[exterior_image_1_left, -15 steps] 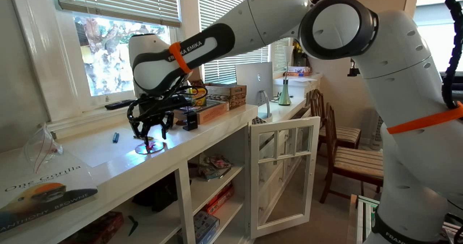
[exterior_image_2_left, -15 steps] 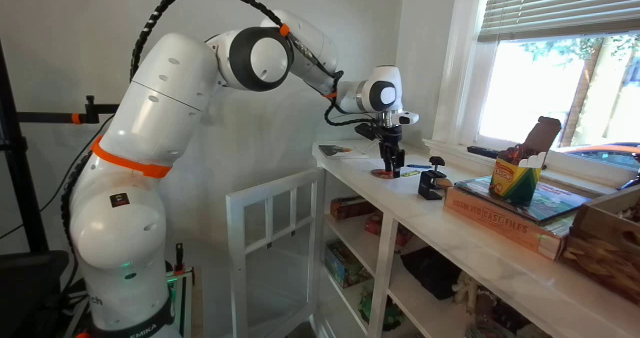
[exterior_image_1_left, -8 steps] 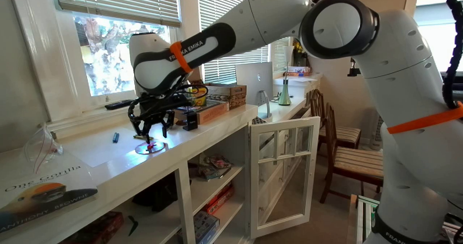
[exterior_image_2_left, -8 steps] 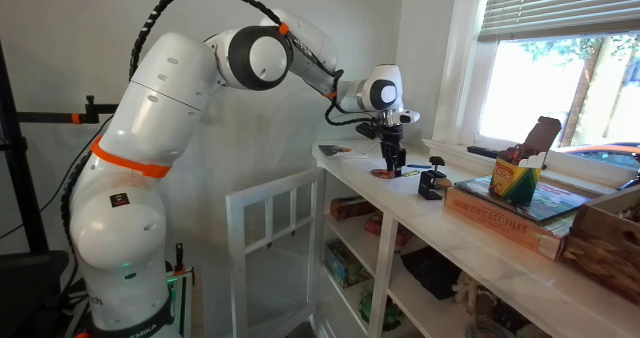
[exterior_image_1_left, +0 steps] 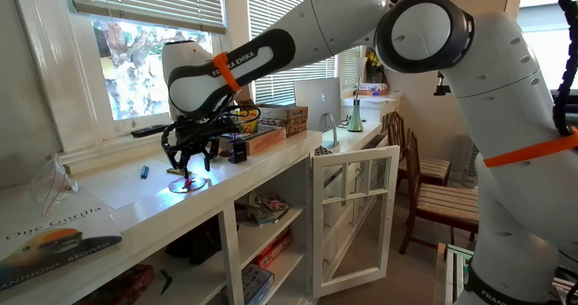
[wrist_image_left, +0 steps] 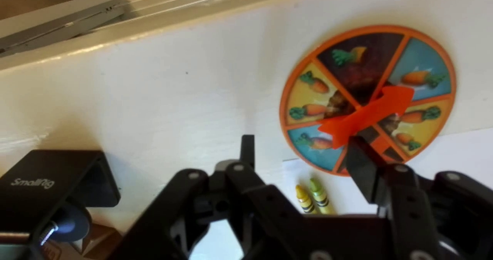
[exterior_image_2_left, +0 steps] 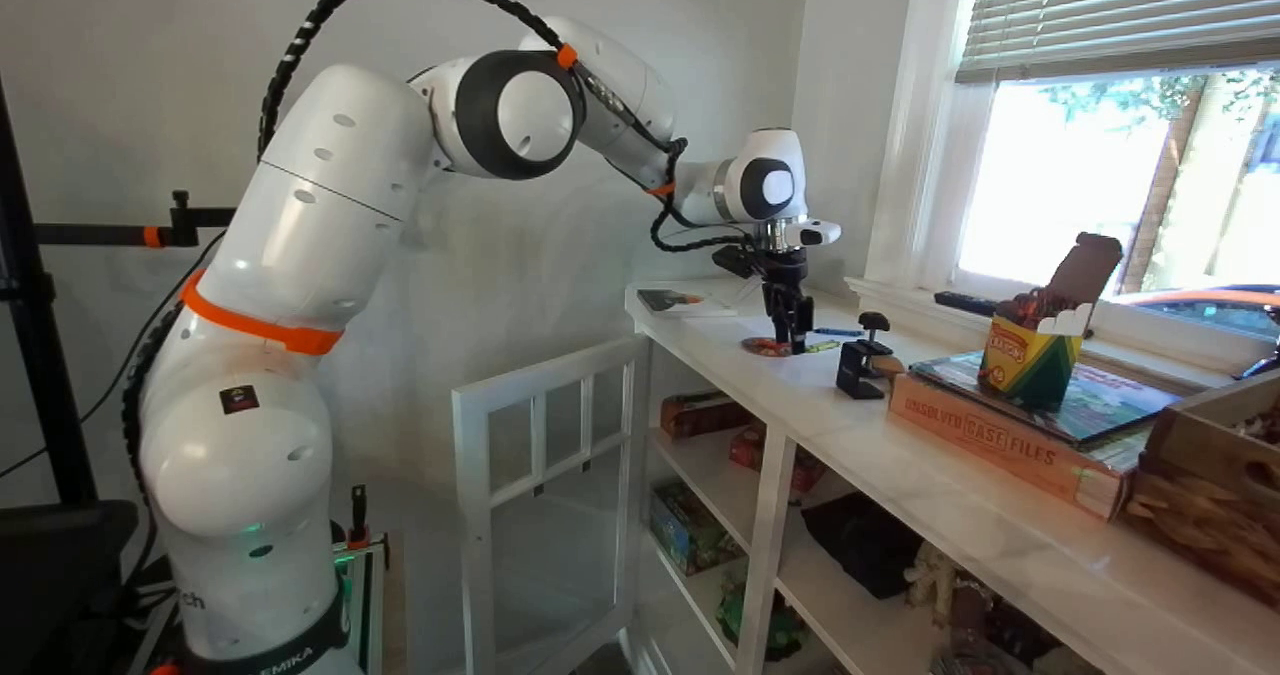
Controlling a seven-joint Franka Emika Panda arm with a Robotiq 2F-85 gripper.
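Observation:
My gripper (wrist_image_left: 299,138) stands open over the counter, nothing held between its fingers. In the wrist view one fingertip overlaps the tail of the red arrow (wrist_image_left: 366,115) on a round spinner (wrist_image_left: 348,61) with carrot pictures; whether it touches cannot be told. The other finger (wrist_image_left: 247,148) is over bare white counter, left of the disc. Both exterior views show the gripper (exterior_image_1_left: 197,173) pointing down just above the spinner (exterior_image_2_left: 762,347). A yellow crayon (wrist_image_left: 304,199) and a green crayon (wrist_image_left: 320,194) lie on white paper, seen between the fingers, their lower ends hidden by the gripper.
A black clamp (wrist_image_left: 57,175) stands on the counter near the gripper. Beyond it are a game box (exterior_image_2_left: 1000,445), a crayon box (exterior_image_2_left: 1035,360) and a wooden crate (exterior_image_2_left: 1215,485). Blue crayons (exterior_image_1_left: 144,172), a plastic bag (exterior_image_1_left: 52,185) and a book (exterior_image_1_left: 58,241) lie opposite.
The gripper has shifted slightly to the right in both exterior views, its finger still by the middle of the disc. The spinner disc and the crayons stay in place.

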